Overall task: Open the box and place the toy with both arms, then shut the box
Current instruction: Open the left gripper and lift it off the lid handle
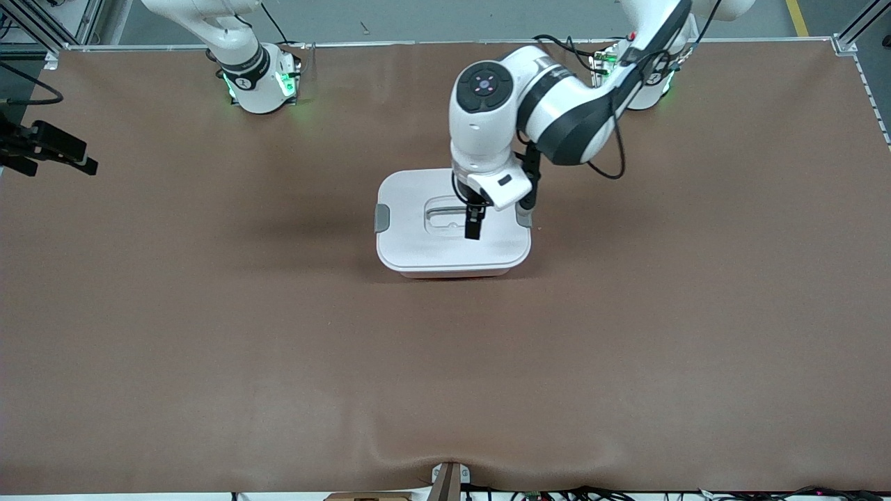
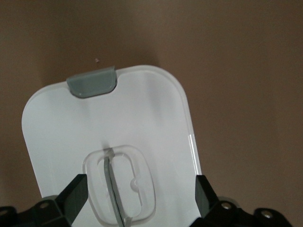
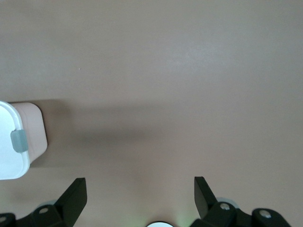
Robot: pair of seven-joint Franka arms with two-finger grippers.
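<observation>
The box [image 1: 411, 240] stands in the middle of the table, closed, its white lid latched with grey latches [image 1: 382, 218]. My left gripper [image 1: 473, 224] hangs right over the lid's recessed centre handle [image 1: 440, 214], fingers open. In the left wrist view the lid [image 2: 142, 113], one latch [image 2: 92, 81] and the handle [image 2: 120, 184] show between my open left gripper [image 2: 139, 189]. My right gripper [image 1: 82, 161] waits open over the table's edge at the right arm's end. In the right wrist view it [image 3: 139, 189] is empty, with the box's pink base [image 3: 33, 130] at the side. The toy is out of view.
Brown table cover [image 1: 626, 348] all around the box. The two arm bases [image 1: 261, 87] stand along the table's edge farthest from the front camera. A small bracket [image 1: 449, 480] sits at the edge nearest to it.
</observation>
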